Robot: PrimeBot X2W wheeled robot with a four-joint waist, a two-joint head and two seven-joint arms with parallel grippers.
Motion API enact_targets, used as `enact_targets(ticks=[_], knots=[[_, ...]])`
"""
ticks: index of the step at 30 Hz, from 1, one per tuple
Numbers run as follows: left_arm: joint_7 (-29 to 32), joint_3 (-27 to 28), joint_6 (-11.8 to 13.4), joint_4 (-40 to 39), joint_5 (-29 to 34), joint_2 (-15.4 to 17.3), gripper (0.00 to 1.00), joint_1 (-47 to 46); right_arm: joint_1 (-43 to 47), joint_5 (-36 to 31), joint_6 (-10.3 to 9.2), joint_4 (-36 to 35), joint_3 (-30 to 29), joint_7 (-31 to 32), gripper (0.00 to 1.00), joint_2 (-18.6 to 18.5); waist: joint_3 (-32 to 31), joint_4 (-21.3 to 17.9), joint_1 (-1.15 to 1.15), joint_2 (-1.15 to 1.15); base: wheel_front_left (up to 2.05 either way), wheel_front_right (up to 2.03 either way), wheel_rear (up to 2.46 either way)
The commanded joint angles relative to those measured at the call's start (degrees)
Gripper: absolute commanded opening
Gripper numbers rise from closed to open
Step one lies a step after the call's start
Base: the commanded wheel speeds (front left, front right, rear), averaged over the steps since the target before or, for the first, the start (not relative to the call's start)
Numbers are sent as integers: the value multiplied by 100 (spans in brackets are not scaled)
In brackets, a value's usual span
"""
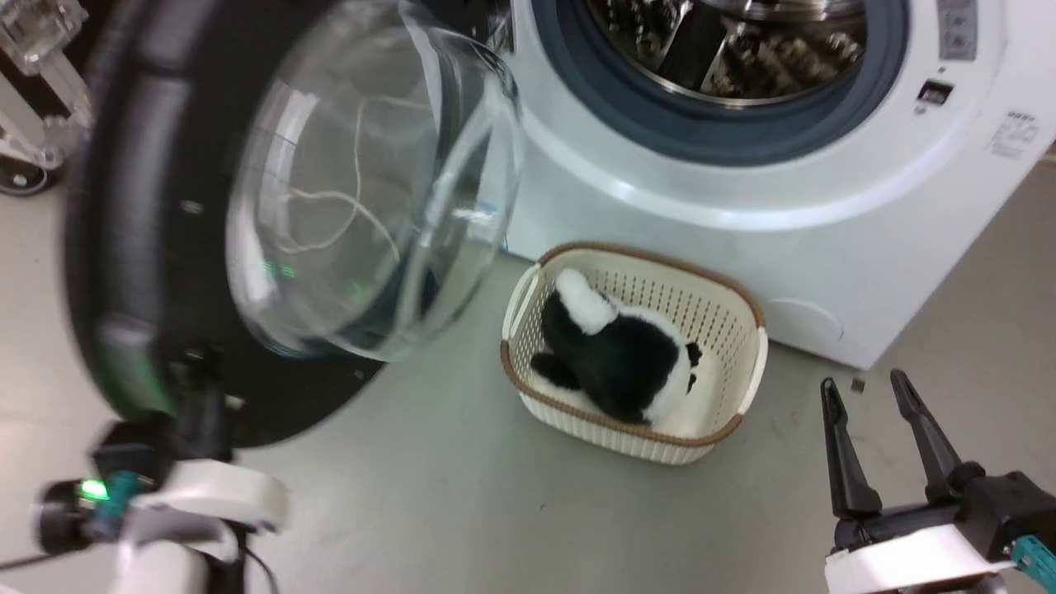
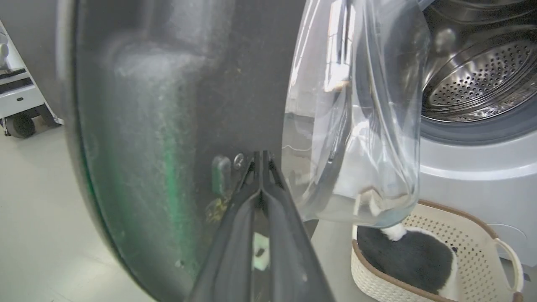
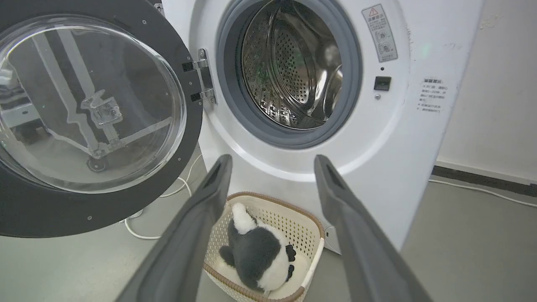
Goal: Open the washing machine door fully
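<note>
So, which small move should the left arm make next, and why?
Probably push the washing machine door a little further away from the drum. The left gripper, shut, has its tips against the door's dark inner face, and the door, though wide open on its hinge, seems not yet swung fully back.

You've got 1 washing machine (image 1: 660,223) w/ 1 door (image 1: 132,165), at the tips of the left gripper (image 2: 261,156), on 1 hinge (image 3: 204,75). Fwd of the right gripper (image 1: 862,381), seen btwn its fingers (image 3: 197,226): 1 basket (image 1: 709,305) w/ 1 plush toy (image 1: 619,363) inside. Grippers: 2, w/ 2 fingers ea.
</note>
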Motion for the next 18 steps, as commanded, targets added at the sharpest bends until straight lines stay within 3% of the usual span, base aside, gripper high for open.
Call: enact_targets(ticks=[1,10,18], knots=[[-25,114,-28,72,-64,100,0,-142,-107,-42,5,-2,7,-25,100,18,167,7,-1,0,0,0,0],[-25,908,-232,645,-326,806,0,-774,-382,-345,5,-47,-26,-25,100,18,701,-133,-1,0,0,0,0],[-25,1320,-291,1393,-485,966,0,-1397,-562,-418,5,-26,-116,-25,100,18,915,-221,-1,0,0,0,0]])
